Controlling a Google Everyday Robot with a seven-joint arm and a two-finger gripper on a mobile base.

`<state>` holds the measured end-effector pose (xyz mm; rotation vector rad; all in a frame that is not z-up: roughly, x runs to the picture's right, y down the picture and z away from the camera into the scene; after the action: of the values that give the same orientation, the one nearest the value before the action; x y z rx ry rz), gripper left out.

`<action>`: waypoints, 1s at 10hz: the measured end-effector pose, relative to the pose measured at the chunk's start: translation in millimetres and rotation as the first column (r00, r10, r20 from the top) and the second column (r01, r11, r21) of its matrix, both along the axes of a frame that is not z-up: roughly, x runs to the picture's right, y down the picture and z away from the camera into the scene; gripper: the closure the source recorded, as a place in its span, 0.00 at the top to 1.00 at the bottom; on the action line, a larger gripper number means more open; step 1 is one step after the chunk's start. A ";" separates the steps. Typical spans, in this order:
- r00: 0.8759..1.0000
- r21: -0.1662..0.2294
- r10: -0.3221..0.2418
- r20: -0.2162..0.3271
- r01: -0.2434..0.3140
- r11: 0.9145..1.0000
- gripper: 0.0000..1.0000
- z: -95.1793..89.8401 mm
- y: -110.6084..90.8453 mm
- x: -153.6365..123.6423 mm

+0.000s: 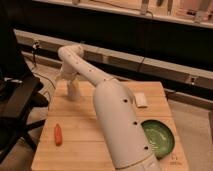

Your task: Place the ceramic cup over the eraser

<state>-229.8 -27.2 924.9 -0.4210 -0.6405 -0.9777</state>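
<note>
My white arm reaches from the bottom of the camera view up across the wooden table [90, 145] to its far left corner. The gripper [72, 90] hangs there, pointing down just above the table top. A pale shape at the gripper may be the ceramic cup, but I cannot tell it apart from the gripper. The eraser [142, 100], a small white block, lies on the right side of the table, well away from the gripper.
A green bowl [158, 138] sits at the table's front right. A small orange object [58, 134] lies front left. A dark chair [17, 102] stands left of the table. A dark wall with a ledge runs behind it.
</note>
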 end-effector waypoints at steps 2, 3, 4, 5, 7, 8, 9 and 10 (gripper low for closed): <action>1.000 0.001 -0.006 -0.003 0.006 1.000 0.80 0.0 1.3 -2.6; 0.999 0.002 0.004 -0.052 -0.003 1.000 0.80 2.7 2.3 3.7; 0.996 -0.005 0.017 -0.091 -0.018 1.000 0.80 5.1 3.9 10.6; 0.993 -0.010 0.024 -0.113 -0.026 1.000 0.80 7.4 4.8 15.6; 0.987 -0.023 0.035 -0.157 -0.039 0.999 0.80 13.0 8.6 24.0; 0.983 -0.030 0.039 -0.178 -0.045 0.999 0.80 16.0 10.9 28.1; 0.981 -0.033 0.039 -0.190 -0.046 0.998 0.77 17.5 12.2 31.0; 0.978 -0.033 0.039 -0.203 -0.047 0.998 0.69 19.3 13.3 34.2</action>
<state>-195.6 -13.9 944.2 -0.5302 -0.4824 -0.8701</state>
